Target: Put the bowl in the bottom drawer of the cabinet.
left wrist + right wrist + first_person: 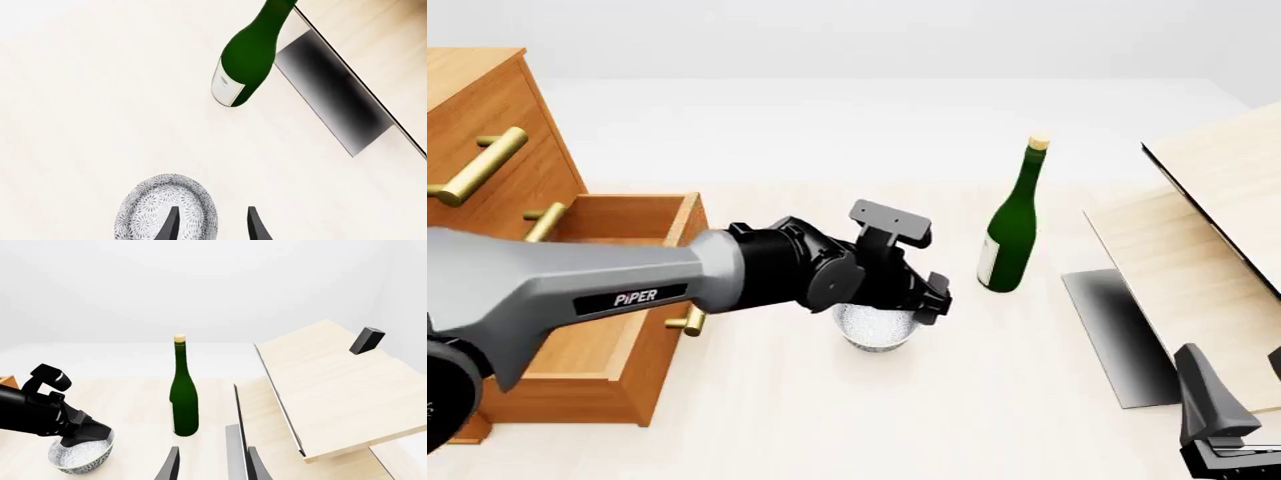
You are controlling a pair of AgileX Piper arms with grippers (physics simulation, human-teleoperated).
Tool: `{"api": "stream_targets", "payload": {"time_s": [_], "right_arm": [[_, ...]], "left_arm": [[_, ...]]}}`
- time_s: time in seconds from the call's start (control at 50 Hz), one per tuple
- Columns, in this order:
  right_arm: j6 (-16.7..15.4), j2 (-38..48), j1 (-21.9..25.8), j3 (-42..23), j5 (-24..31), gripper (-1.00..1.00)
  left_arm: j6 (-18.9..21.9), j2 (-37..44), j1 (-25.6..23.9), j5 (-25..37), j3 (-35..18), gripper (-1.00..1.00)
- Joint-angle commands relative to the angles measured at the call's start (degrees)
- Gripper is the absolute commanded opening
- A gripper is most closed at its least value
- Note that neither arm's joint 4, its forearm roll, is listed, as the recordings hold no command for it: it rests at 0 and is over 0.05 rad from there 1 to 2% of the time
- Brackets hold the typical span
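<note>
bowl (877, 331) upright, left tool (924, 300) above

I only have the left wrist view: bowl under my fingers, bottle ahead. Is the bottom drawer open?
Observer: Yes. In the front view the bottom drawer of the cabinet stands pulled out, to the left of the bowl.
Operator: Anything inside it?
Observer: The part of its inside that shows is bare wood; the left arm hides the rest.
Operator: Where is the right tool?
Observer: The right tool is open, low at the near right of the table, well apart from the bowl.
</note>
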Motion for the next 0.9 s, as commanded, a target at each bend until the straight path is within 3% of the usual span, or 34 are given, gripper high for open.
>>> {"api": "stream_targets", "payload": {"time_s": [0.02,0.9], "right_arm": [[0.0,0.0,0.0,0.0,0.0,1.0],[0.0,0.0,0.0,0.0,0.0,1.0]], "left_arm": [[-0.8,2.0,-0.1,-0.3,-0.4,1.0],[-3.7,6.8,-0.1,-4.1,1.1,1.0]]}}
